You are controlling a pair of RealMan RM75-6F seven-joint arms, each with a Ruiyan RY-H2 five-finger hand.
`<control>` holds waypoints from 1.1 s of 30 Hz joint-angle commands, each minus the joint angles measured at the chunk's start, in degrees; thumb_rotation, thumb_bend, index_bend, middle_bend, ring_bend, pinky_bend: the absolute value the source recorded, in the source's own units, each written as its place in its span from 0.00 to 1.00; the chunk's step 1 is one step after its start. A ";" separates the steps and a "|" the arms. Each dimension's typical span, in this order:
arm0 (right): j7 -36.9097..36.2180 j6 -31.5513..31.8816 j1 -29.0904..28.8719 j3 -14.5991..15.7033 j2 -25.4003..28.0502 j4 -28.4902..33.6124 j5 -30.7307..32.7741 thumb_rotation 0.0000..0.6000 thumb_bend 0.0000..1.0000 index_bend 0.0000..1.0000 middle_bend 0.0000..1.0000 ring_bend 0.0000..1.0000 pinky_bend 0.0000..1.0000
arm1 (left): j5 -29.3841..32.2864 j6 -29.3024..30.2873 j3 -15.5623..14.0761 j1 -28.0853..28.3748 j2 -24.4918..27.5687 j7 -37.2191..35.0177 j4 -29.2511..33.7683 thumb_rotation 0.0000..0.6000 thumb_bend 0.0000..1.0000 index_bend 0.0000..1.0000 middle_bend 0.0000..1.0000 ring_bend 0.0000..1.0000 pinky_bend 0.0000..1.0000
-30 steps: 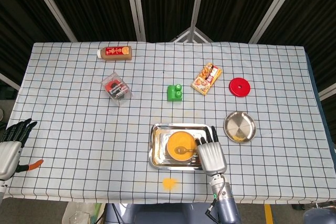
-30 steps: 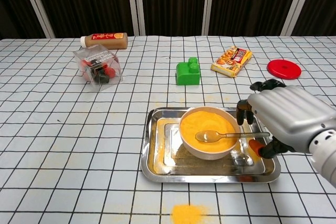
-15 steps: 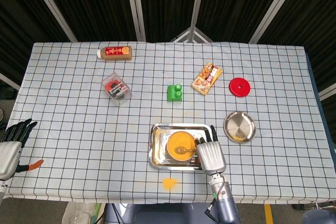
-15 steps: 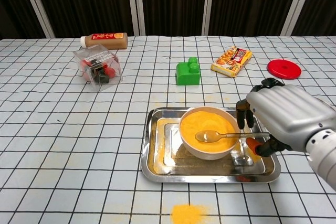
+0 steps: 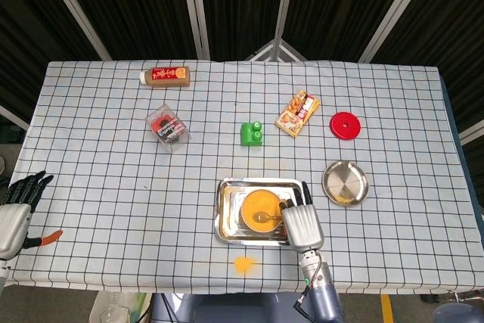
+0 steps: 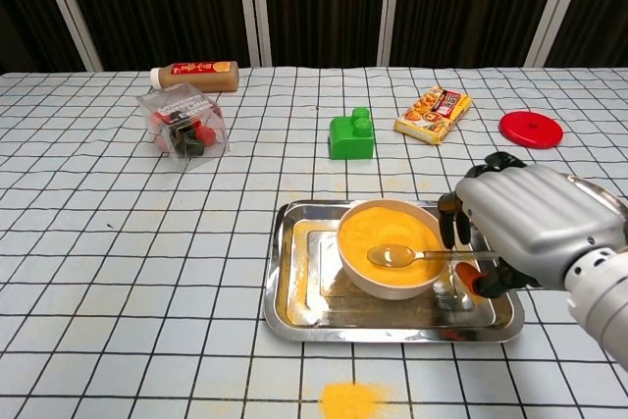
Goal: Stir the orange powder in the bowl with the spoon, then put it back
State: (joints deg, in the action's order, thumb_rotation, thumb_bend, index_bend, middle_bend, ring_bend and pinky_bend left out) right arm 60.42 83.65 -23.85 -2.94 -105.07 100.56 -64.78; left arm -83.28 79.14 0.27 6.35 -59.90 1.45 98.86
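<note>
Your right hand (image 6: 535,233) holds the spoon (image 6: 417,256) by its handle, and the spoon lies nearly level with its long axis running left to right, its scoop pointing left over the orange powder (image 6: 388,233) in the bowl (image 6: 378,281). The bowl sits in the metal tray (image 6: 294,311) near the front edge of the worktop (image 6: 147,242). Your left hand (image 5: 17,206) rests off the worktop's near left corner, fingers spread and holding nothing.
</note>
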 commanded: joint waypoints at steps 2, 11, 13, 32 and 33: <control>-0.38 -0.22 0.10 -0.13 -0.04 -0.23 0.02 1.00 0.43 0.52 0.46 0.16 0.00 | 0.00 -0.01 -0.01 0.00 0.00 -0.02 0.01 1.00 0.00 0.00 0.00 0.00 0.00; -1.22 -0.49 0.35 -0.27 -0.11 -0.45 -0.49 1.00 0.43 0.56 0.48 0.19 0.00 | 0.03 0.00 0.00 -0.01 0.00 0.08 0.05 1.00 0.00 0.00 0.00 0.00 0.00; -1.37 -0.56 0.42 -0.21 -0.11 -0.51 -0.66 1.00 0.44 0.56 0.48 0.20 0.00 | 0.06 -0.02 -0.01 -0.02 0.01 0.08 0.08 1.00 0.00 0.00 0.00 0.00 0.00; -2.98 -0.59 0.58 -0.66 -0.26 -0.65 -3.64 1.00 0.47 0.64 0.56 0.32 0.00 | 0.19 -0.10 -0.02 -0.03 0.03 0.06 0.18 1.00 0.00 0.00 0.00 0.00 0.00; -3.04 -0.50 0.54 -0.69 -0.24 -0.68 -4.07 1.00 0.48 0.65 0.57 0.34 0.00 | 0.18 -0.07 0.00 -0.04 0.02 0.05 0.19 1.00 0.00 0.00 0.00 0.00 0.00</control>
State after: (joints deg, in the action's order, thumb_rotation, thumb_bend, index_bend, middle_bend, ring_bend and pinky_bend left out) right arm 57.49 83.05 -23.26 -3.58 -105.33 99.90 -68.50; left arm -83.10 79.07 0.27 6.31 -59.88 1.50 99.05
